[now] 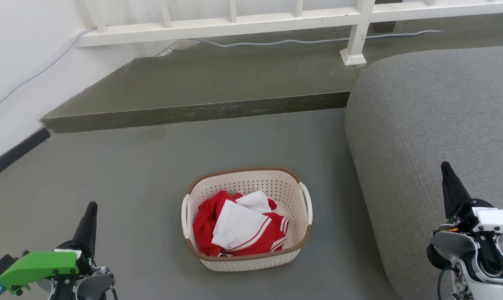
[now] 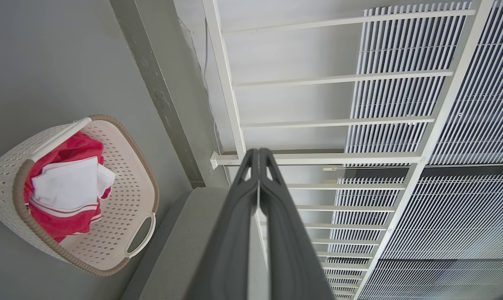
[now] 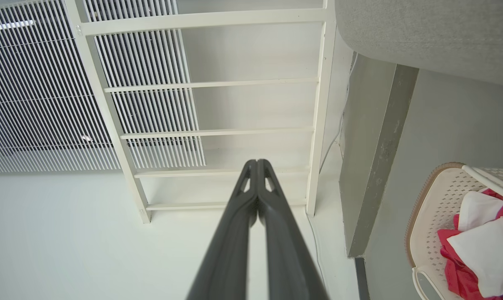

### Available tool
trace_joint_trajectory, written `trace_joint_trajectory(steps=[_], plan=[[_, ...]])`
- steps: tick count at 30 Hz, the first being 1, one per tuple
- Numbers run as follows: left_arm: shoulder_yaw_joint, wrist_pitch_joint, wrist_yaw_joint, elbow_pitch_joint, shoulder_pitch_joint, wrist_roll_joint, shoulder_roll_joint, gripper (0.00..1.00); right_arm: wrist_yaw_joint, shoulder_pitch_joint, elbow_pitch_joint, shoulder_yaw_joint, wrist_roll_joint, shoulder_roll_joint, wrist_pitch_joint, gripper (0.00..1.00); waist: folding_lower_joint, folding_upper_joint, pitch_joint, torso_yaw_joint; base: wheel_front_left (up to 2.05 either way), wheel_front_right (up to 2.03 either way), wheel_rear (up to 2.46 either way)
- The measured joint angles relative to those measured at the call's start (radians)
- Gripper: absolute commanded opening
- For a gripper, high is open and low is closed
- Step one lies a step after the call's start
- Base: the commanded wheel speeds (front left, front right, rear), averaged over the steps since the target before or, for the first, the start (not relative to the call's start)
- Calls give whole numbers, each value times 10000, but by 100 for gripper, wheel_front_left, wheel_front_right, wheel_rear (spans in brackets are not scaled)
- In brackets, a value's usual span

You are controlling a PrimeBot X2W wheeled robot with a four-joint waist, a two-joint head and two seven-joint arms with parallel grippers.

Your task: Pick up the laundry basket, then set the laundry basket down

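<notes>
The laundry basket (image 1: 251, 183) stands on the grey floor at the middle of the head view, cream-white and perforated with a brown rim and white loop handles on both sides. Red and white clothes (image 1: 238, 227) lie inside it. My left gripper (image 1: 92, 206) is at the lower left, shut and empty, well clear of the basket. My right gripper (image 1: 445, 166) is at the lower right over the sofa, also shut on nothing. The basket (image 2: 122, 183) appears at the left of the left wrist view beside the left gripper (image 2: 258, 153), and the basket (image 3: 436, 204) at the right edge of the right wrist view, away from the right gripper (image 3: 256, 162).
A grey sofa (image 1: 434, 125) rises right of the basket. Behind it a raised floor step (image 1: 193, 111) runs across, with a white railing (image 1: 251, 18) and a cable on top. A white wall (image 1: 18, 62) bounds the left.
</notes>
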Motion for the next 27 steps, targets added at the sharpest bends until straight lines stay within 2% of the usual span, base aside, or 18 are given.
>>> trace_joint_trajectory(steps=[27], plan=[[-8,0,0,-21,0,0,0,0,0,0,-17,0,0,0,0,0,0,0,1,0,0,0,0]])
